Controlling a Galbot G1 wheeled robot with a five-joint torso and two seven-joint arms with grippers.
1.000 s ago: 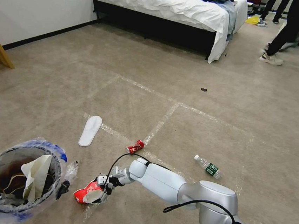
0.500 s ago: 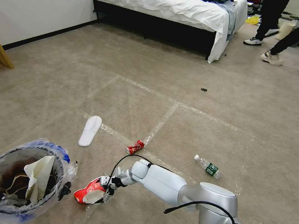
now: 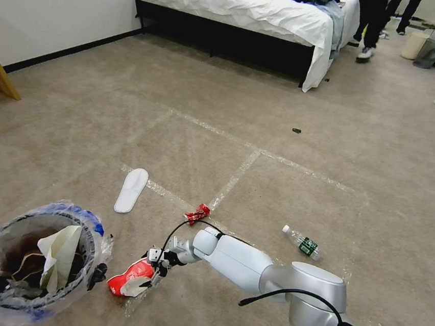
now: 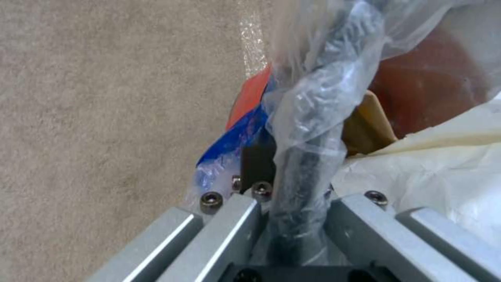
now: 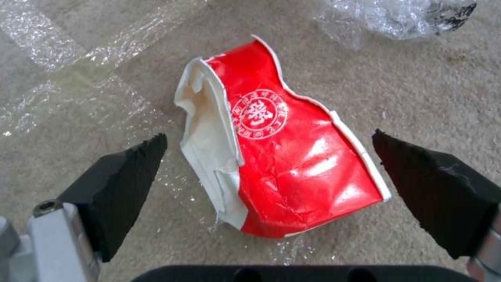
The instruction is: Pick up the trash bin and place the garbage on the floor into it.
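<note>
We have the bin [image 3: 28,262] in our left gripper [image 4: 292,219], whose fingers are pinched on its bagged rim, so it is held low just left of the crushed cup [image 3: 132,280]. White paper and brown paper already sit inside it. The cup lies on the floor [image 3: 281,138], on a strip of shiny tape.

Our right gripper [image 5: 269,176] hangs over the cup with its fingers spread wide, one dark pad [image 5: 125,172] on each side, neither touching. We judge the step in hand to be the grasp of the cup: the next move calls for a short drop and a squeeze across its flattened body, then a carry left over the rim.

Other litter waits farther from the cup: a red can [image 3: 197,213] just beyond it on a tape line, a bottle [image 3: 302,242] well to its right. A white slipper [image 3: 131,189] lies beyond the bin.

Carpet around the cup is open on every side but the bin's, where the loose bag edge sits near and could snag a finger.
</note>
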